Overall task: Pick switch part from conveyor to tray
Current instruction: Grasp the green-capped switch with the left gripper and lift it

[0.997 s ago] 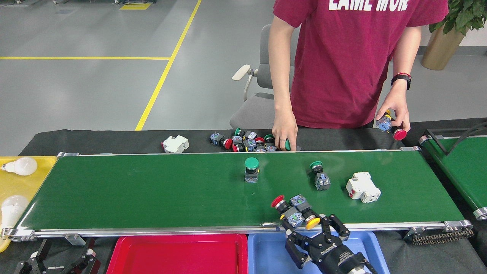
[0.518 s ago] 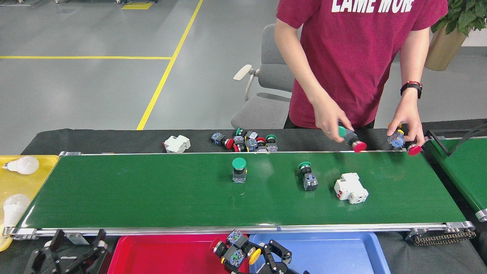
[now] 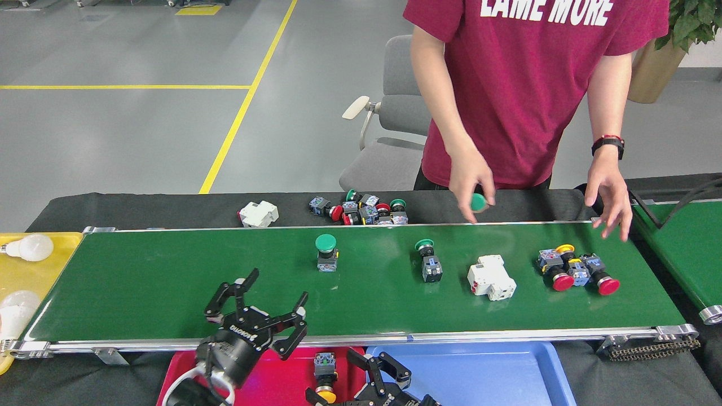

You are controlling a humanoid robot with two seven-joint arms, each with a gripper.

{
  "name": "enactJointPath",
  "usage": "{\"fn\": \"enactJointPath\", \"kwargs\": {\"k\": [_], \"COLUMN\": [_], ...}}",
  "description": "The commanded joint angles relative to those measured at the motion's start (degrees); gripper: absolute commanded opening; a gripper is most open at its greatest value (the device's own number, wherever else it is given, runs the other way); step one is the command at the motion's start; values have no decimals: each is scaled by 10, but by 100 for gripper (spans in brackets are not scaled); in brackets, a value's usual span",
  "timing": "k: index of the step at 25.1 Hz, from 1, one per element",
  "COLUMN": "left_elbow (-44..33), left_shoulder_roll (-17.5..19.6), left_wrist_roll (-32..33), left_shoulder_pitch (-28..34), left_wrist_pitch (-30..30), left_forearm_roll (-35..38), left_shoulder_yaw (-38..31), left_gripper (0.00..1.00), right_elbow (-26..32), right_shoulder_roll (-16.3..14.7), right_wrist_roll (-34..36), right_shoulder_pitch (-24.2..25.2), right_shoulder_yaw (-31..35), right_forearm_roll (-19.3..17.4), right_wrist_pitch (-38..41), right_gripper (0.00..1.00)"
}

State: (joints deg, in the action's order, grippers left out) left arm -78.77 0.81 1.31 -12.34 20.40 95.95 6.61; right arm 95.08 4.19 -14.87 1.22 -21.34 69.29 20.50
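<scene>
head view. the conveyor, a wide dark green belt in a silver frame, crosses the middle and serves as the landmark. on the belt, from the left: a green-capped switch part standing upright near the centre; a second green-capped switch part lying tilted further right; a white block just beside it; and a cluster of red- and yellow-capped switch parts near the right end, their pieces touching so that single units are hard to separate.

the left gripper reaches over the near edge of the belt with its fingers spread wide, holding nothing. the right gripper lies below the near edge, cut off by the bottom of the view; its fingers appear parted, and a switch part with a yellow cap lies just beside it on the red tray. the blue tray adjoins the red one on the right.

beyond the far edge lie a pile of switch parts and another white block on black cloth. a person, cut off at the chest, holds a green cap in one hand; the other hand hovers open. a yellow tray with light bulbs is cropped at left.
</scene>
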Motion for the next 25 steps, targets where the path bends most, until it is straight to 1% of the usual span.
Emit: {"fn": "enactJointPath", "kwargs": {"k": [1,4,6,10,11,13,15,18,19,20,21,22,23,24,25], "left_elbow": [31,58,85,142,153,176,194,230,239,250,254,258,260,262,263], "left_shoulder_roll": [-4,-1,-2,-2,-2,-1,-1,-1,-1,-1,0,-1,-2,-2,-2], "left_wrist_roll": [2,2,2,2,2,0,-3,-7,-7,-7,-7,-7,-8,-8,-12], "left_shoulder_pitch": [-30,-55,-68,-95,-102,-117,-131,-155,-159,-161,-161,-161,-161,-161,-161], "left_wrist_pitch": [-4,-4,-10,-21,-24,-47,-70,-97,-99,-99,-99,-99,-99,-100,-101], "left_forearm_roll": [1,0,0,0,0,-1,0,0,0,0,0,-1,-2,-2,-3], "left_shoulder_yaw": [-2,-8,-12,-14,-14,-13,-13,-11,-9,-7,-7,-9,-12,-13,-13], "left_gripper": [100,100,100,100,100,100,99,91,84,68,56,35,22,19,14], "right_elbow": [15,17,19,15,10,-13,-32,-54,-66,-89,-108,-135,-161,-186,-215], "right_shoulder_roll": [5,5,0,-1,-1,-2,1,0,3,6,6,10,15,23,33], "right_wrist_roll": [5,8,8,8,8,8,8,8,8,8,8,8,9,12,14], "right_shoulder_pitch": [-8,-9,-8,-11,-18,-39,-46,-63,-69,-88,-104,-127,-145,-163,-182], "right_shoulder_yaw": [38,91,106,113,113,110,103,83,79,79,79,78,76,74,72], "right_forearm_roll": [-2,-1,1,12,22,72,107,116,117,117,117,117,117,117,117], "right_wrist_pitch": [-13,-51,-85,-196,-224,-287,-313,-319,-320,-321,-321,-321,-321,-321,-321], "right_gripper": [97,96,95,94,94,94,94,94,94,94,94,94,94,95,95]}}
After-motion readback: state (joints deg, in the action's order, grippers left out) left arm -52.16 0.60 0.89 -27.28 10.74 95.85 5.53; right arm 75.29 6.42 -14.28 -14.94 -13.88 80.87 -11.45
